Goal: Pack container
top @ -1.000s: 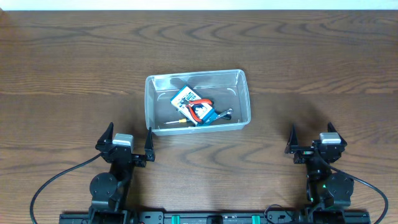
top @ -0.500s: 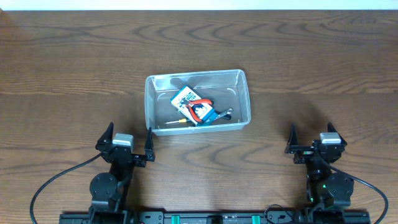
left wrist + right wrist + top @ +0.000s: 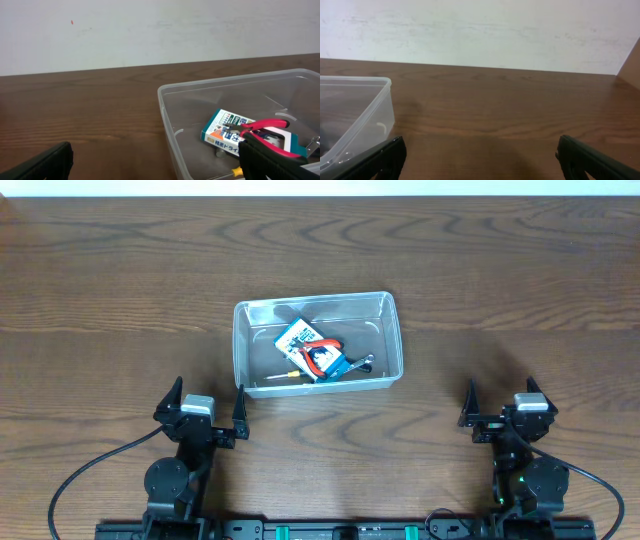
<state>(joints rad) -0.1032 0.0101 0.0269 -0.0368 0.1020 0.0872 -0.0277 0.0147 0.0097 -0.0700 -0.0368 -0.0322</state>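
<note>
The clear plastic container [image 3: 243,345] stands at the table's middle. Inside lie a blue-and-white box [image 3: 296,336], red-handled pliers [image 3: 322,357], a small wrench [image 3: 362,363] and a yellow-handled screwdriver [image 3: 283,376]. In the left wrist view the container [image 3: 167,115] is ahead to the right, with the box [image 3: 225,132] and pliers [image 3: 265,125] in it. In the right wrist view only the container's corner [image 3: 370,110] shows at left. My left gripper [image 3: 208,408] is open and empty, near the container's front left corner. My right gripper [image 3: 503,402] is open and empty, at the front right.
The wooden table [image 3: 500,270] stretches around the container. A white wall [image 3: 150,30] lies beyond the far edge. Black cables [image 3: 80,475] run from the arm bases at the front.
</note>
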